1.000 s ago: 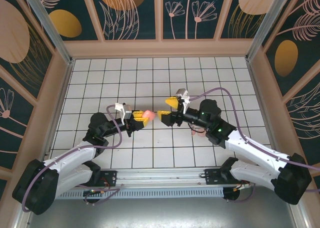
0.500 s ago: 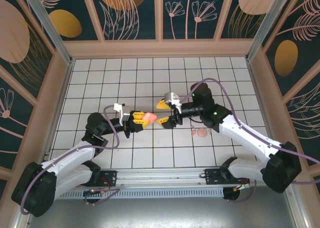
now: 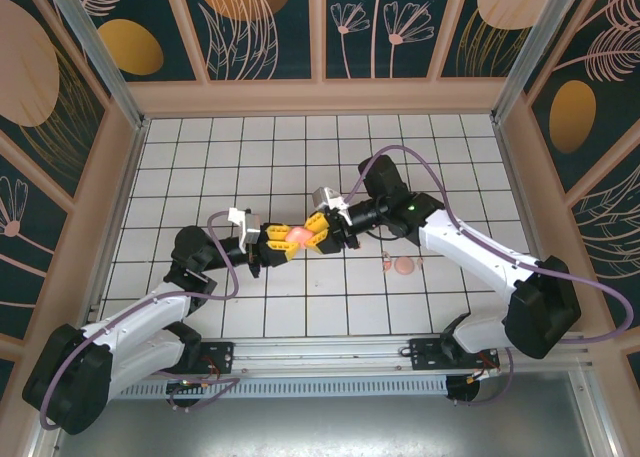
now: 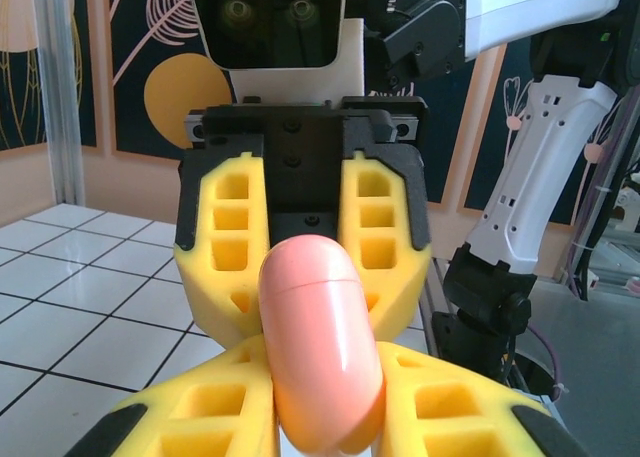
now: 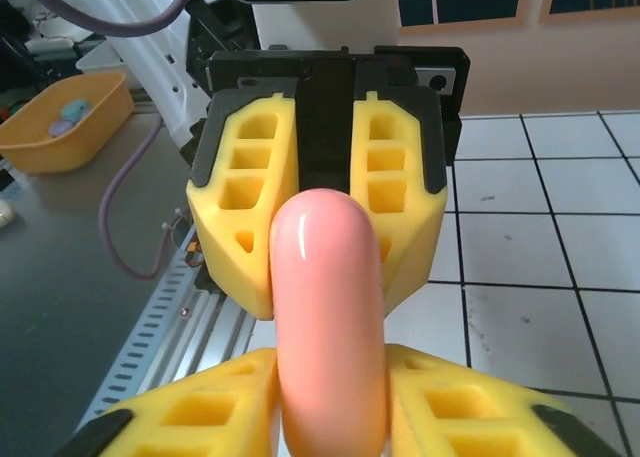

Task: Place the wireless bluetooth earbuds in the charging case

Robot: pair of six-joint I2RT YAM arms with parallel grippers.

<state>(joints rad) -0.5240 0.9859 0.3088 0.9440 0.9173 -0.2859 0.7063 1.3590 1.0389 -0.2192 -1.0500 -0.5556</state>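
The charging case (image 3: 298, 236) is a coral rounded pod held above the tiled floor at mid-table, with both grippers on it from opposite ends. My left gripper (image 3: 284, 242) is shut on its left end and my right gripper (image 3: 316, 234) is shut on its right end. The left wrist view has the case (image 4: 320, 347) upright between my left gripper (image 4: 322, 387), with a seam near its top. In the right wrist view the case (image 5: 328, 317) sits in my right gripper (image 5: 330, 392). A tiny salmon-pink earbud (image 3: 385, 268) lies on the floor right of centre.
A pale pink round pod (image 3: 404, 266) rests on the tiles beside the small piece, under the right arm. Patterned walls enclose the white tiled floor (image 3: 250, 157). A yellow bin (image 5: 65, 117) stands beyond the near rail.
My right arm has swung left to the case and its jaws have closed on the free end. The left gripper has kept hold of the case with little movement.
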